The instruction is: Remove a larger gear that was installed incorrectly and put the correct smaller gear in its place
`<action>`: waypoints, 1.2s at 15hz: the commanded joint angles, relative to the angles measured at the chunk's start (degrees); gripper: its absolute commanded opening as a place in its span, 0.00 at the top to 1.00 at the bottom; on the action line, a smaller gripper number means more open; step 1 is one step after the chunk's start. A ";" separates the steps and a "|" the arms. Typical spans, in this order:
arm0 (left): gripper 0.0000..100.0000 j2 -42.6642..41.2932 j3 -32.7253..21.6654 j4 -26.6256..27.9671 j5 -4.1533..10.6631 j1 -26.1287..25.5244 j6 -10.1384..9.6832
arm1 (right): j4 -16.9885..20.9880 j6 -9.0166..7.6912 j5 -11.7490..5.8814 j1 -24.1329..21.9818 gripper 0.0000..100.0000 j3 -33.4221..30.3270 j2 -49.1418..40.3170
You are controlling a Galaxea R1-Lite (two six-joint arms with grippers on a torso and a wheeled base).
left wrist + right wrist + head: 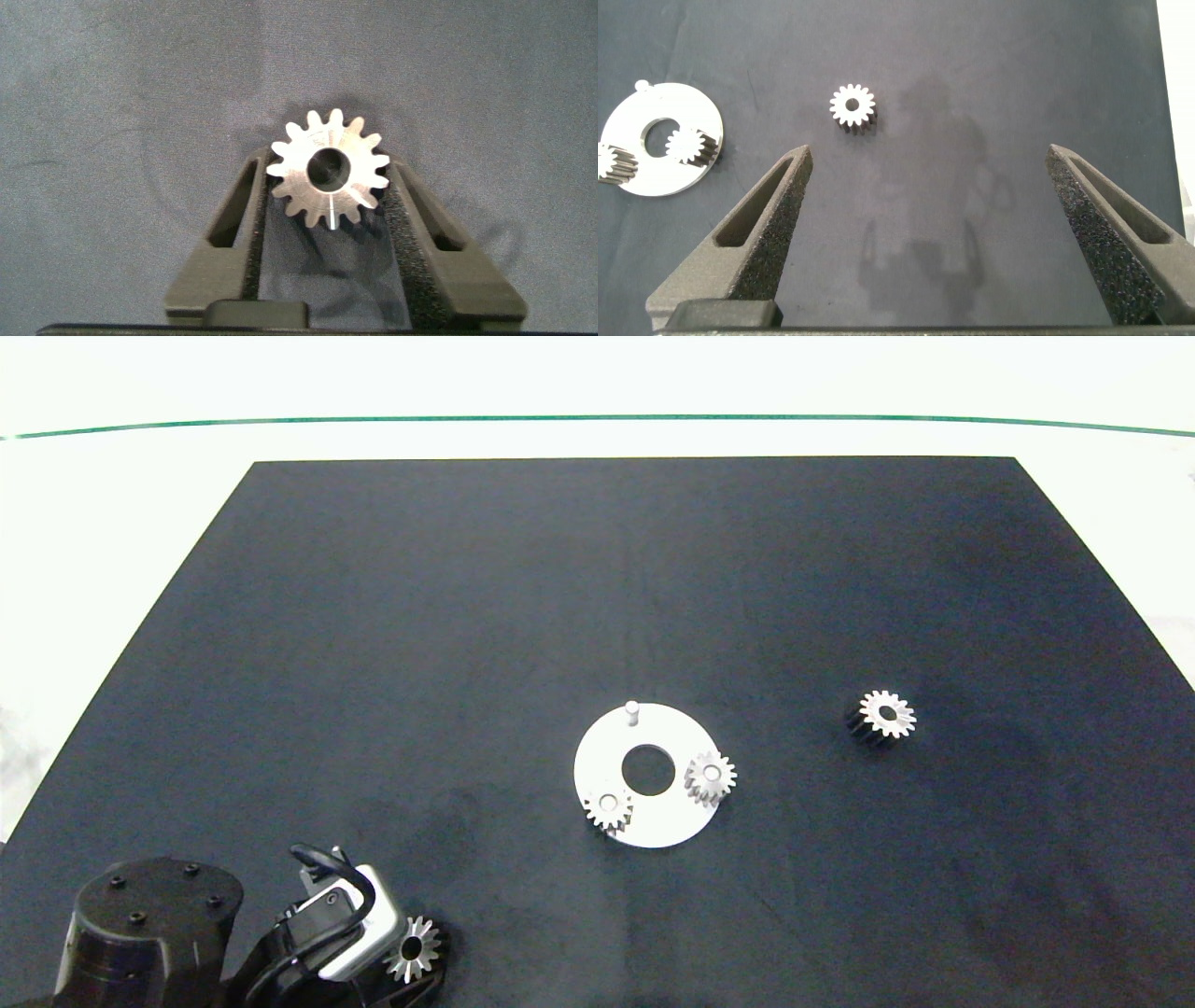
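Four gears: all silver and toothed, spread over a black mat (597,597) on a white table (112,523).
Head view, plate: a round silver plate (667,826) with a centre hole lies near the middle of the mat, toward its near edge.
Head view, plate contents: two small gears sit on its pegs, one (609,809) at the near left rim, one (710,777) at the right rim; a third peg (632,710) at the far rim stands bare.
Head view, smaller gear (885,715): lies alone on the mat, well right of the plate, with bare mat between them.
Head view, larger gear (414,948): at the mat's near left corner, upright with its bore facing up, at the tip of the left gripper (417,959).
Head view, left arm: its dark base and grey wrist block fill the bottom left corner; the right arm does not show here.
Left wrist view: the left gripper (329,201) is clamped on the larger gear (329,171), the foam pads (259,224) pressing its teeth from both sides, its flat face and bore toward the camera.
Right wrist view: the right gripper (929,163) hangs spread wide above the mat, holding nothing.
Right wrist view, surroundings: the smaller gear (853,107) lies beyond the fingertips, apart from both; the plate (691,103) with its two gears lies further off to one side.
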 commanded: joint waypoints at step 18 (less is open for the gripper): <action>0.75 -2.16 -4.29 0.07 3.10 -1.23 2.07 | 0.04 0.92 0.02 0.28 0.00 -0.02 -0.51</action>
